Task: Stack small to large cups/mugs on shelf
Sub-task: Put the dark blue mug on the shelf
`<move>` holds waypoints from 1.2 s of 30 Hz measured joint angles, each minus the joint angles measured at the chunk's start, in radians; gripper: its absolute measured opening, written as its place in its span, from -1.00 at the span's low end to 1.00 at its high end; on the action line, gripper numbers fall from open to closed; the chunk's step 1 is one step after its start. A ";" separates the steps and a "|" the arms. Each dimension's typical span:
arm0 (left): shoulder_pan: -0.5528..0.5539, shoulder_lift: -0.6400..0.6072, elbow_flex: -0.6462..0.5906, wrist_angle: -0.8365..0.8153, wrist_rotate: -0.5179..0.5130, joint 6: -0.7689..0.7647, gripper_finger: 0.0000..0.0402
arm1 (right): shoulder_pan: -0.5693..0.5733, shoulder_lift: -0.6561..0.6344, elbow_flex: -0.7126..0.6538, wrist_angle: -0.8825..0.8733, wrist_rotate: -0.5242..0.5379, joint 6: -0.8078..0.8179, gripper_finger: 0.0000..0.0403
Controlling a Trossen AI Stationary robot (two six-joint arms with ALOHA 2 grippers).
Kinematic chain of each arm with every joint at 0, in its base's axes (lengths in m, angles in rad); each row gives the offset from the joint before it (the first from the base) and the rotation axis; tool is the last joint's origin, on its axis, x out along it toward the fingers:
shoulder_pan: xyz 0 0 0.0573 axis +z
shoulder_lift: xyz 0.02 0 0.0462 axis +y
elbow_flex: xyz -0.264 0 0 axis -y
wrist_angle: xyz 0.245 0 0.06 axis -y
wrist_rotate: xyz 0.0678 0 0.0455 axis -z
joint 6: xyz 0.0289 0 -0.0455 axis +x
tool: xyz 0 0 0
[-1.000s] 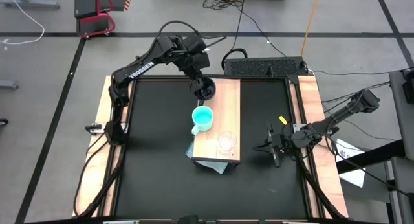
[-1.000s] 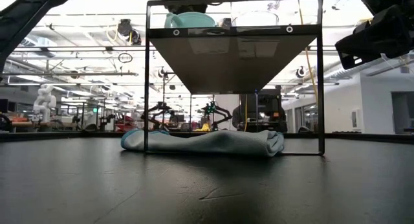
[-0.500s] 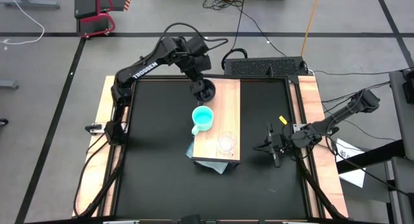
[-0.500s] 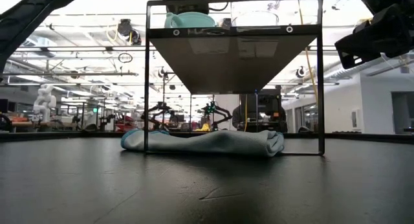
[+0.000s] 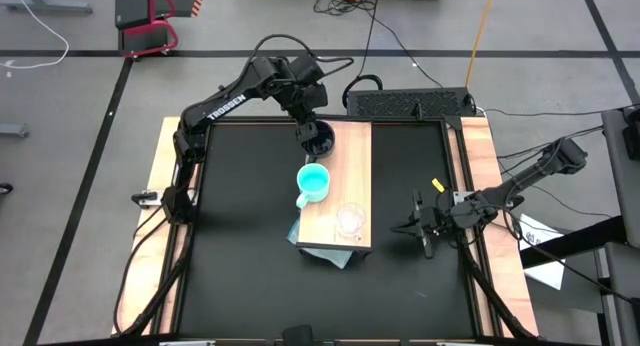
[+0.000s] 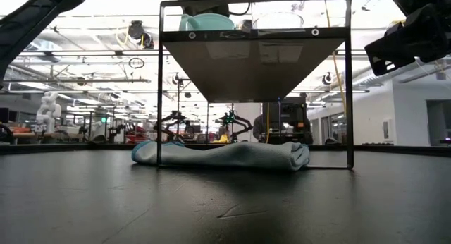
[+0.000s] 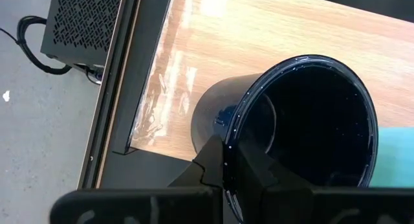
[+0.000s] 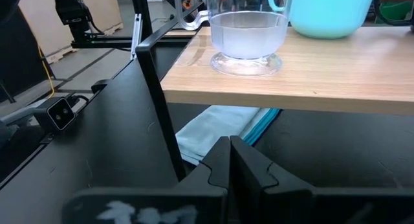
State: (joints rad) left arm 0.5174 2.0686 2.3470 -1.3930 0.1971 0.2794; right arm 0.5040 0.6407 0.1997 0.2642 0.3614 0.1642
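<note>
At the far end of the long light-wood shelf [image 5: 336, 186], our left gripper [image 5: 312, 136] holds the large dark navy mug [image 7: 291, 120] with its jaws clamped on the rim, one finger inside and one outside. The mug looks tilted, its mouth turned toward the wrist camera; we cannot tell whether its base touches the wood. Along the plank the mid-sized turquoise mug [image 5: 313, 182] sits in the middle and the small clear glass mug [image 5: 350, 219] toward the near end.

Our worry is the edge: the navy mug hangs close to the shelf's left side, so a release while it is tilted could roll it off onto the table. A thin rim pinch could also slip, and swinging toward the turquoise mug could knock it.

Our right gripper [image 5: 422, 226] waits low beside the shelf, jaws together and empty.

Under the shelf lies a crumpled pale blue cloth [image 6: 222, 156] on the black table top [image 5: 240, 256]. Beyond is a grey workshop floor [image 5: 80, 96] with cables and a black perforated box [image 5: 410, 103].
</note>
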 joint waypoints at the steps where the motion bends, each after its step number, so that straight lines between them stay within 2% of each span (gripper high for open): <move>1: 0.000 0.000 0.000 0.000 -0.004 0.001 -0.92 | 0.000 0.000 0.000 0.000 0.000 0.000 -1.00; 4: 0.001 0.000 0.000 0.019 -0.029 -0.005 -0.92 | 0.000 0.000 0.000 0.000 0.000 0.000 -1.00; 18: 0.041 0.060 0.002 -0.042 0.076 -0.019 -0.92 | 0.000 0.000 0.000 0.000 0.000 0.000 -1.00; 36: 0.036 0.064 0.000 0.004 0.065 0.016 -0.92 | 0.000 0.000 0.000 0.017 0.002 -0.042 -1.00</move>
State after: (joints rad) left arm 0.5529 2.1326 2.3470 -1.3886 0.2623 0.2949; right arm 0.5037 0.6407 0.1997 0.2813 0.3630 0.1226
